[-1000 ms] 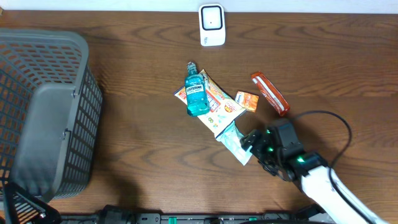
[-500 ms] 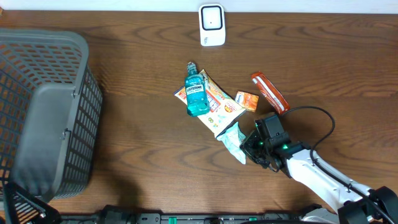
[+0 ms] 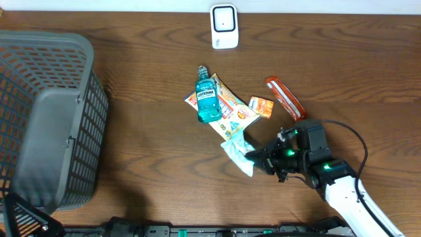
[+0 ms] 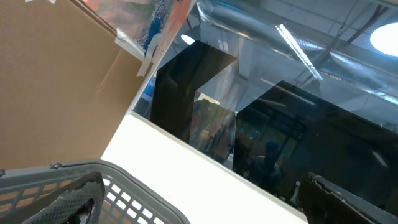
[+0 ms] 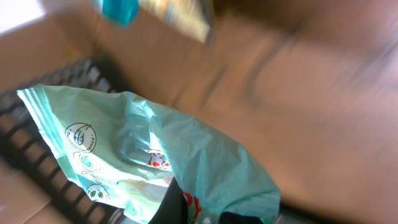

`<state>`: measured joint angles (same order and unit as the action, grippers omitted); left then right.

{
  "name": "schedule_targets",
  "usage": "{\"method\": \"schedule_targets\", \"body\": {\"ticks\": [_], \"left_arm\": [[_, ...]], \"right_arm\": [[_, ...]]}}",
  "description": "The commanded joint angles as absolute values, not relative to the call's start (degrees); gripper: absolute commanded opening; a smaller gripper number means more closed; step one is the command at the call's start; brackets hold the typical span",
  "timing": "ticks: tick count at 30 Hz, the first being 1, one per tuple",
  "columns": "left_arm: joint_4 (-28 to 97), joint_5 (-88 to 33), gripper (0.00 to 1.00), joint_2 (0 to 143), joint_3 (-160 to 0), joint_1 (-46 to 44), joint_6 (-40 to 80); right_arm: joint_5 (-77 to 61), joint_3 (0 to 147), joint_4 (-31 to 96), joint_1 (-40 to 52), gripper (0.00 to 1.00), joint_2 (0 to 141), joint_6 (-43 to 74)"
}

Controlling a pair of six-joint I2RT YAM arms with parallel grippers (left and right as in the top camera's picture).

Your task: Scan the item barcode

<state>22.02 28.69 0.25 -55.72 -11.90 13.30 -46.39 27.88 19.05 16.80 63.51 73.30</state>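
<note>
- Your right gripper [image 3: 254,158] is clamping the mint-green packet [image 3: 235,150] by its edge
- The packet is sitting over the bench [image 3: 145,131], just beside the snack bag [image 3: 231,106]
- Your left gripper [image 4: 202,214] is standing wide open, gripping nothing

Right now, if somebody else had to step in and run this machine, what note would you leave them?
Right fingers: shut on the mint-green plastic packet, near the front of the table.
Left fingers: open, holding nothing, by the grey mesh basket.
White rounded box, presumably the scanner: at the table's far edge.
Blue mouthwash bottle, yellow snack bag, small orange box and red wrapper: clustered mid-table.
Done: packet gripped.
Left: carry it to the scanner, turn its barcode toward it, scan.
</note>
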Motion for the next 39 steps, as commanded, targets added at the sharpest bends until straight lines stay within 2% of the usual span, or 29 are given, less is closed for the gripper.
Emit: {"method": "schedule_targets", "body": {"ticks": [1, 5, 9, 12, 16, 21, 25, 29, 30, 31, 33, 35, 36, 38, 39], "left_arm": [[21.56, 29.19, 0.99, 0.16, -55.57, -12.14, 12.80], [21.56, 29.19, 0.99, 0.16, -55.57, -12.14, 12.80], [21.56, 29.19, 0.99, 0.16, -55.57, -12.14, 12.80], [21.56, 29.19, 0.99, 0.16, -55.57, -12.14, 12.80], [21.56, 29.19, 0.99, 0.16, -55.57, -12.14, 12.80], [21.56, 29.19, 0.99, 0.16, -55.57, -12.14, 12.80], [21.56, 29.19, 0.99, 0.16, -55.57, -12.14, 12.80], [21.58, 29.19, 0.99, 0.16, -55.57, -12.14, 12.80], [21.58, 29.19, 0.99, 0.16, -55.57, -12.14, 12.80], [21.58, 29.19, 0.99, 0.16, -55.57, -12.14, 12.80], [21.58, 29.19, 0.99, 0.16, -55.57, -12.14, 12.80], [21.58, 29.19, 0.99, 0.16, -55.57, -12.14, 12.80], [21.58, 29.19, 0.99, 0.16, -55.57, -12.14, 12.80], [21.58, 29.19, 0.99, 0.16, -55.57, -12.14, 12.80], [21.58, 29.19, 0.99, 0.16, -55.57, -12.14, 12.80]], "right_arm": [[-61.91, 27.86, 19.11, 16.45, 0.01, 62.81, 82.08], [-63.18, 27.86, 20.64, 16.60, 0.02, 62.81, 87.94], [-59.09, 27.86, 24.97, 16.58, 0.02, 62.98, 102.30], [-54.70, 27.83, 27.29, 16.60, 0.02, 63.02, 117.67], [-52.25, 27.86, 21.78, 15.25, 0.02, 63.02, 117.54], [-49.78, 27.83, 23.07, 15.14, 0.02, 63.24, 117.12], [-34.11, 27.83, 28.53, 17.17, 0.01, 63.40, 100.66], [-24.23, 27.83, 32.21, 19.42, 0.01, 63.44, 95.18], [-21.56, 27.83, 32.12, 19.86, 0.07, 63.44, 92.79], [-19.20, 27.83, 32.12, 20.25, 0.18, 63.44, 90.06], [-15.90, 27.83, 32.14, 20.73, 0.46, 63.44, 83.55], [-14.46, 27.83, 32.10, 20.95, 0.49, 63.44, 76.62], [-14.39, 27.83, 31.90, 20.95, 0.53, 63.44, 73.82], [-14.50, 27.86, 31.03, 20.95, 0.71, 63.40, 70.00], [-15.44, 27.94, 29.80, 20.95, 0.75, 63.18, 67.59]]}}
